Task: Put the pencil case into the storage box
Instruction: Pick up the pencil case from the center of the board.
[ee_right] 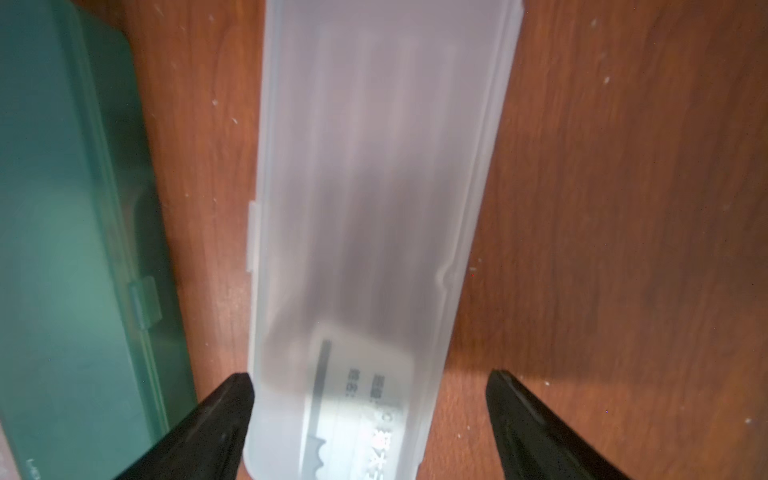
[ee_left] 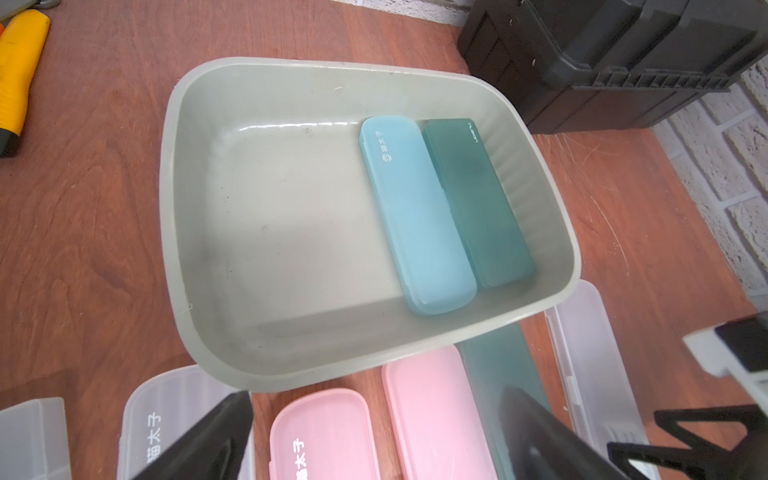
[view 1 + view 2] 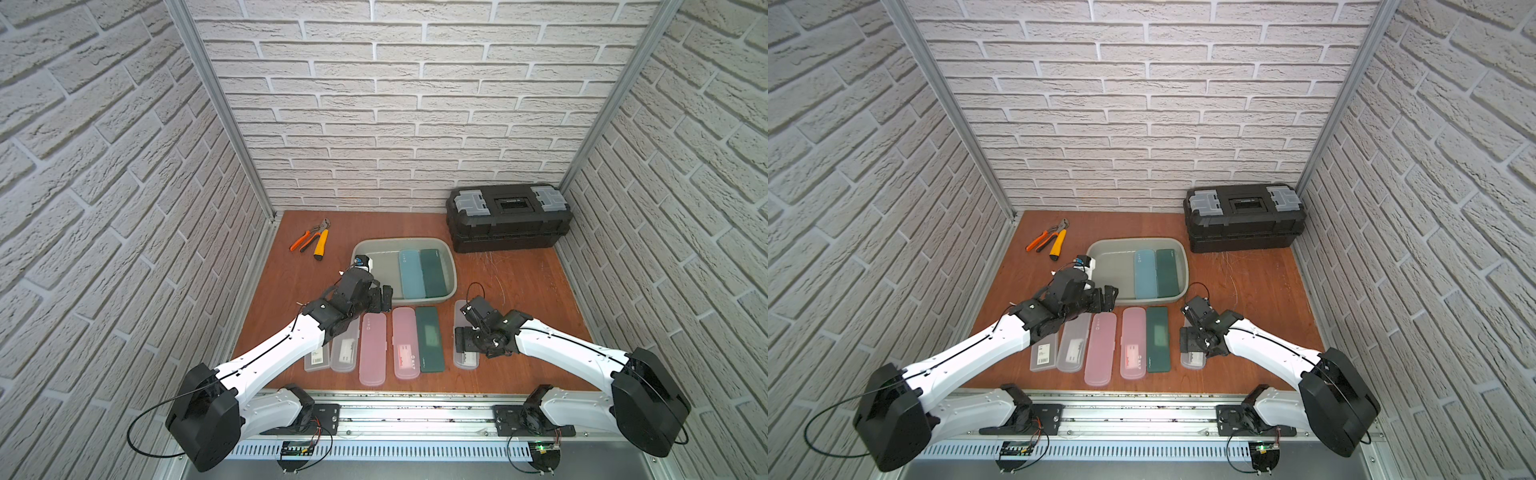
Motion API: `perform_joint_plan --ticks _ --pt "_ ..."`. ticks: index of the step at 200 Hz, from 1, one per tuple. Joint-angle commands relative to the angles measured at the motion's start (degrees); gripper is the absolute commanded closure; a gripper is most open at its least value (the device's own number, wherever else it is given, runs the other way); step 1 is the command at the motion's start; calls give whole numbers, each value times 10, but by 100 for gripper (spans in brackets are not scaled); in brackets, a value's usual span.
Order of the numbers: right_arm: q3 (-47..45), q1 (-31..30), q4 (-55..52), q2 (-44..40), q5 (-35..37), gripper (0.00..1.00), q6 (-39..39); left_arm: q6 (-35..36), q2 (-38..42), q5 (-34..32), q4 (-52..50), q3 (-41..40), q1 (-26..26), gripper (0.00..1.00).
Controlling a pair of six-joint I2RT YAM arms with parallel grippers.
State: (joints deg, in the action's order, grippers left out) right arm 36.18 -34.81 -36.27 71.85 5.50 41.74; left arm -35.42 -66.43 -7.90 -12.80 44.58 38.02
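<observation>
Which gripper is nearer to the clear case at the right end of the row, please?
Right. The right gripper straddles the clear case, jaws open; the left gripper hovers beside the storage box, farther off.

black toolbox (image 3: 509, 218) far right corner (lid shut); orange pliers (image 3: 310, 234) beside yellow knife (image 3: 321, 245), far left.

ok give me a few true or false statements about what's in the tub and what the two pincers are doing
1. The shallow grey-green plastic tub holds a light blue pencil case and a dark green pencil case. True.
2. The black toolbox with grey latches stands open. False: its lid is shut.
3. The right pincer straddles a frosted clear plastic case, jaws apart. True.
4. The left pincer grips a case. False: it is open and empty.
5. The orange-handled pliers lie in the tub. False: they lie on the brown wooden table.
</observation>
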Motion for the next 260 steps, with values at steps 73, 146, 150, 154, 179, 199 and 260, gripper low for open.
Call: perform_joint_plan --ticks 73,146,150,154,179,199,260 --pt "9 -38 23 28 -3 6 46 -9 37 -8 11 -16 3 1" --pt "0 -62 29 88 31 9 66 -5 15 -4 -1 0 7 2" --pt "0 -64 28 90 35 10 69 -4 13 -6 -5 2 8 2" --pt "-1 -68 26 91 40 10 71 -4 11 -7 -8 5 9 1" --pt "-6 -76 27 87 54 15 82 -2 5 -15 -13 14 14 2" --pt "-17 -80 27 65 70 20 92 -2 2 -15 -19 27 17 1" --pt "-1 -82 -11 -18 119 35 86 18 7 -23 -48 76 23 2"
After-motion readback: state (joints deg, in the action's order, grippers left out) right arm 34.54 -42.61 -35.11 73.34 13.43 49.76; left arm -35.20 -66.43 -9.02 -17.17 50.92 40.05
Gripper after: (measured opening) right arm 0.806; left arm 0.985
